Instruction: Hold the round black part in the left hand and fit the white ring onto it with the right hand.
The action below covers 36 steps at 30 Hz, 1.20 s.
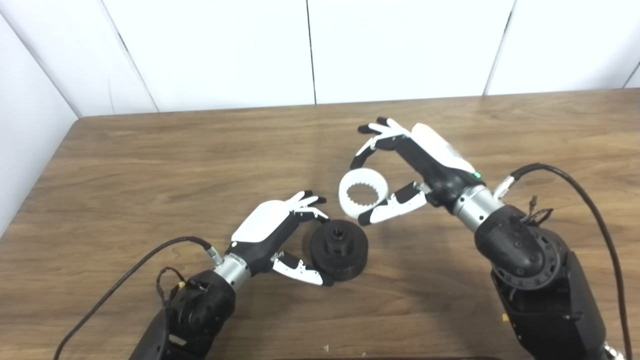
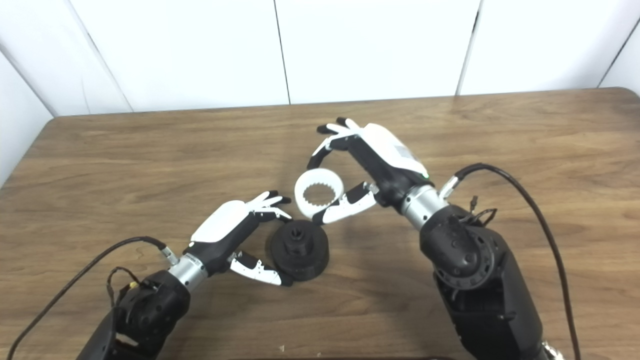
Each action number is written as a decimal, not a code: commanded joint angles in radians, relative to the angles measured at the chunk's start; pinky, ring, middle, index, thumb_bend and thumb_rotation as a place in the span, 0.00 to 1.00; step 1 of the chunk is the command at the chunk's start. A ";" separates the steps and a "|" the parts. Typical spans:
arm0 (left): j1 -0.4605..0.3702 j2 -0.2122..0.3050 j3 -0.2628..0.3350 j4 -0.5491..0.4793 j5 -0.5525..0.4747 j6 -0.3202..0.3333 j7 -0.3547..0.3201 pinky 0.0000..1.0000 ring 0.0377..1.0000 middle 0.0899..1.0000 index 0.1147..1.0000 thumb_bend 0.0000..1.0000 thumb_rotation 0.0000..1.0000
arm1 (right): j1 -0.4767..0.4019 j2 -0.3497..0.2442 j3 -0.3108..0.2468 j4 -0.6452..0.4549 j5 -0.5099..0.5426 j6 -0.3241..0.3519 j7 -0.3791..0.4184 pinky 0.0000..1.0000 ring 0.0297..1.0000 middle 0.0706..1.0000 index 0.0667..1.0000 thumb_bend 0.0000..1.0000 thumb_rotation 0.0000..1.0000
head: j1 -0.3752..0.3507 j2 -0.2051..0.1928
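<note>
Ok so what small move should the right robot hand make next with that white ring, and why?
Probably carry the white toothed plastic ring down and toward the round black plastic part. The right robot hand holds the ring between thumb and fingers, up and behind the part, which the left robot hand brackets on the wooden table.

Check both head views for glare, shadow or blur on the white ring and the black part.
Left eye view: white ring slightly soft, its inner teeth still readable; round black part dark, little surface detail. Right eye view: the same softness, faint sheen on the table, soft shadow beneath the right hand. No strong glare.
</note>
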 commanded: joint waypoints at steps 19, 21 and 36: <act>-0.017 0.008 -0.009 0.000 0.014 0.007 -0.010 0.93 1.00 0.93 0.59 0.78 0.37 | 0.017 0.022 0.059 -0.027 -0.024 -0.007 0.007 1.00 1.00 0.89 0.45 0.52 0.15 | 0.001 0.009; -0.016 0.006 -0.008 0.000 0.011 0.009 -0.011 0.93 1.00 0.93 0.59 0.78 0.36 | 0.020 0.023 0.066 -0.023 -0.026 -0.007 0.009 1.00 1.00 0.89 0.45 0.52 0.15 | 0.003 0.010; -0.014 0.005 -0.008 -0.005 0.011 0.006 -0.008 0.93 0.99 0.93 0.59 0.78 0.37 | 0.042 0.026 0.087 0.012 -0.022 -0.024 -0.017 1.00 1.00 0.89 0.45 0.52 0.15 | 0.008 0.011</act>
